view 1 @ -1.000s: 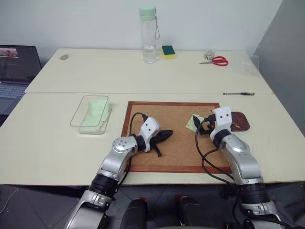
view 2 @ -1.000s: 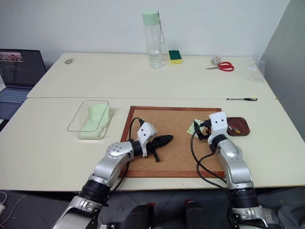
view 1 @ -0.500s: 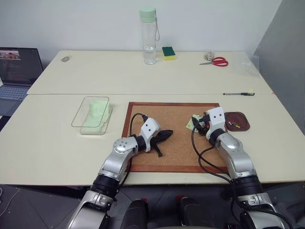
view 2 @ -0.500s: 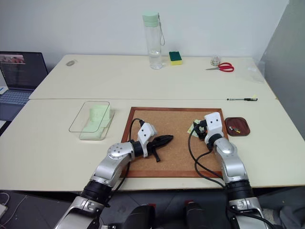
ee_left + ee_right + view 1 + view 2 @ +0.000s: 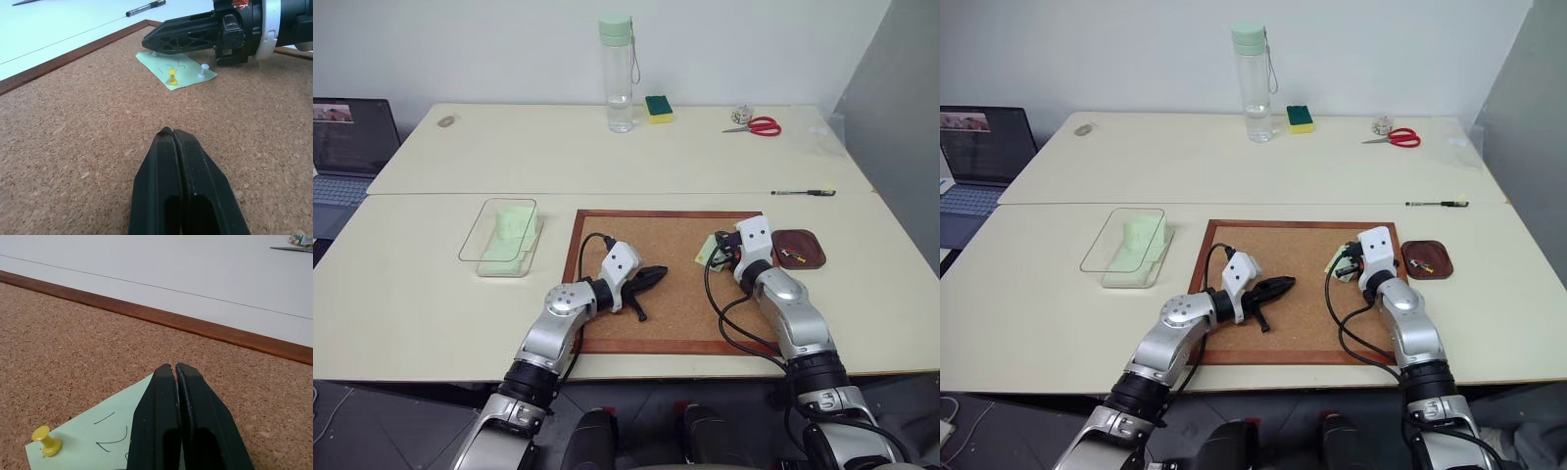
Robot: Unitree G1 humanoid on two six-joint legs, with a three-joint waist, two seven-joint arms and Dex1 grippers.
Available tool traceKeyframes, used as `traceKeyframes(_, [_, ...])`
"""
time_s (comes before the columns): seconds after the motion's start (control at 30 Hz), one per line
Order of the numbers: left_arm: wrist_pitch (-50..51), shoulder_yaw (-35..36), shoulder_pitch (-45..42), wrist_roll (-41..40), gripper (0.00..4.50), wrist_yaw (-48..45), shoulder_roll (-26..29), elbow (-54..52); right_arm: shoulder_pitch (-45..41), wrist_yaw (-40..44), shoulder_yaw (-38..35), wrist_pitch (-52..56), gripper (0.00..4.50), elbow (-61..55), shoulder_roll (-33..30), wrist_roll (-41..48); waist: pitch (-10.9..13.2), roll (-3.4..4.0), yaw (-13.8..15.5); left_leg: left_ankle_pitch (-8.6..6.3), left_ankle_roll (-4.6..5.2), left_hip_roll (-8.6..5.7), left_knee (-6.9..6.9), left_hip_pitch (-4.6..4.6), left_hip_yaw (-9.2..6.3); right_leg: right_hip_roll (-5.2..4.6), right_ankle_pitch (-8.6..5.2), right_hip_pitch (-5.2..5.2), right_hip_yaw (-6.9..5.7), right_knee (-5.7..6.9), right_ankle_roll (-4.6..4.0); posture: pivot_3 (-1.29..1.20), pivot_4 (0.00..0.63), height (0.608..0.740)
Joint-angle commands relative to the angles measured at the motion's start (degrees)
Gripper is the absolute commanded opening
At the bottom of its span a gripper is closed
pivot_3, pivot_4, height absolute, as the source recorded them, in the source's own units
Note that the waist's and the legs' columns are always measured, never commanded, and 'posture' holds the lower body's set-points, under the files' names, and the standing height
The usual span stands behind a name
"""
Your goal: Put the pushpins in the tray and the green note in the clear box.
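Okay, your left wrist view catches a white pushpin [image 5: 203,71] that the right wrist view lacks; both grippers [image 5: 172,134] [image 5: 174,368] closed, empty, the right one over the green note [image 5: 105,440].

Tray [image 5: 800,249] right of corkboard [image 5: 675,294]

The room had a plain white wall [image 5: 754,39] behind the furniture, and a grey panel [image 5: 906,127] stood at the right side. Two cream-coloured tables were pushed together, so that a thin seam [image 5: 607,192] ran across between the far surface [image 5: 509,147] and the near surface [image 5: 411,294]. The light was soft and even, with no strong shadows on the tops. At the far left an open laptop [image 5: 347,137] stood with its screen lit. Along the far edge stood a tall clear bottle [image 5: 618,73] with a pale green cap, beside a green-and-yellow sponge [image 5: 658,107]. Further right lay red-handled scissors [image 5: 759,125], and a black pen [image 5: 803,193] lay near the seam. Under the near edge the floor [image 5: 372,421] was dark grey.
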Motion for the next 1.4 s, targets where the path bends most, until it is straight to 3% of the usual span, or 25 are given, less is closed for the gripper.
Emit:
traceKeyframes(0.03, [1.72,-0.96,1.3,0.57,0.0,0.03,-0.36,0.61,-0.93,0.65,-0.37,-1.09,0.05,-0.81,-0.16,-0.06,0.0,0.0,0.0,0.0,0.0,0.0,0.0,0.0,0.0,0.0,0.0,0.0,0.0,0.0,0.0,0.0,0.15,0.74])
traceKeyframes(0.33, [1.45,-0.79,1.09,0.73,0.0,0.2,-0.42,1.17,-0.3,1.9,-2.27,-2.96,0.05,-6.1,0.91,3.36,0.0,0.01,0.01,0.0,0.0,0.0,0.0,-0.01,0.0,0.0,0.0,-0.01,0.01,0.0,0.0,0.0,0.15,0.74])
traceKeyframes(1.0, [1.2,-1.81,0.95,1.66,0.0,0.59,-2.09,2.28,3.15,2.17,-2.13,-1.69,0.05,-13.86,-0.98,2.06,-0.01,0.03,0.17,0.0,0.0,-0.01,0.01,-0.01,-0.02,-0.01,0.01,0.01,-0.01,-0.01,0.02,0.0,0.15,0.74])
traceKeyframes(1.4, [1.29,-2.47,1.56,1.67,0.0,-0.42,-2.15,2.08,7.4,-11.87,-13.68,5.64,0.05,-18.49,-2.43,0.67,-0.03,0.05,0.31,0.0,0.0,-0.01,0.0,-0.02,-0.03,-0.03,0.0,0.02,-0.02,-0.03,0.01,0.0,0.15,0.74])
